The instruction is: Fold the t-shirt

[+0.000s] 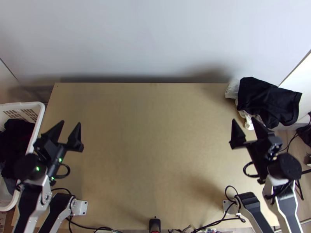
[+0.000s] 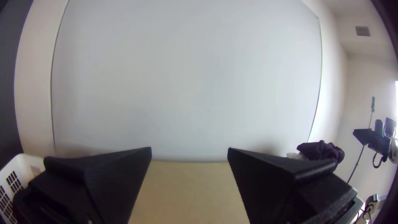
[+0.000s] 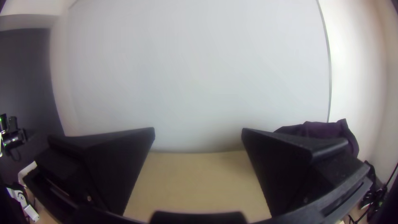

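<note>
- Our left gripper (image 1: 71, 123), 10 o'clock from the table (image 1: 155, 155) centre: fingers wide apart, holding nothing
- Our right gripper (image 1: 243, 119), 2 o'clock: likewise wide, empty
- Beyond it we see bunched black cloth (image 1: 268, 101); whether it's the t-shirt we can't tell
- 9 o'clock: dark cloth (image 1: 15, 136) in a white basket (image 1: 39, 110)

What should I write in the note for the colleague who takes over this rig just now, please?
Left tool: open, holding nothing, over the table's left side.
Right tool: open, holding nothing, near the pile at the far right.
Cloth: a dark cloth lies loosely over white material at the far right corner of the table; more dark cloth is in the white basket at the left. I cannot tell which piece is the t-shirt.
Done: no finished fold that I can make out.
Left to do: pick out the t-shirt, spread it on the table, fold it.
</note>
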Robot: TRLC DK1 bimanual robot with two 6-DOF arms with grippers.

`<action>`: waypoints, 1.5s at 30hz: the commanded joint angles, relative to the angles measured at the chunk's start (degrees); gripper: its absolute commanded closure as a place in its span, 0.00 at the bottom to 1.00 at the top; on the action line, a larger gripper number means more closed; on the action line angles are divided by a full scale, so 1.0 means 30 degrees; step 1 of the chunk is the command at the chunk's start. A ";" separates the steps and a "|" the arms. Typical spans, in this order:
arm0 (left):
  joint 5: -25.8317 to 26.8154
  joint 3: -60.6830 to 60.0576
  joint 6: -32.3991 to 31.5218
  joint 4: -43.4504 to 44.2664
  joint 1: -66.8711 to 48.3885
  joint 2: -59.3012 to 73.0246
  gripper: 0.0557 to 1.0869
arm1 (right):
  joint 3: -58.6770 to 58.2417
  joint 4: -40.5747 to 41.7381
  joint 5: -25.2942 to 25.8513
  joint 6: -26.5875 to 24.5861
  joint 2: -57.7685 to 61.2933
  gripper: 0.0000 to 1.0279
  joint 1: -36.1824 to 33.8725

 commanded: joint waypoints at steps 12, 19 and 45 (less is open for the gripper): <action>0.0015 1.5203 0.0341 -0.6233 0.1033 1.1583 0.05 | 1.1840 -0.1481 0.2246 -0.0733 1.1410 0.05 0.0068; -0.0043 2.0623 -0.1827 -0.9280 0.1092 1.5919 0.05 | 1.8139 -0.3297 0.2334 0.0761 1.6420 0.05 -0.0020; -0.3237 2.8211 -0.1416 -1.2444 0.2850 2.5089 0.05 | 2.1303 -0.5202 0.3535 -0.0118 2.2280 0.05 0.1357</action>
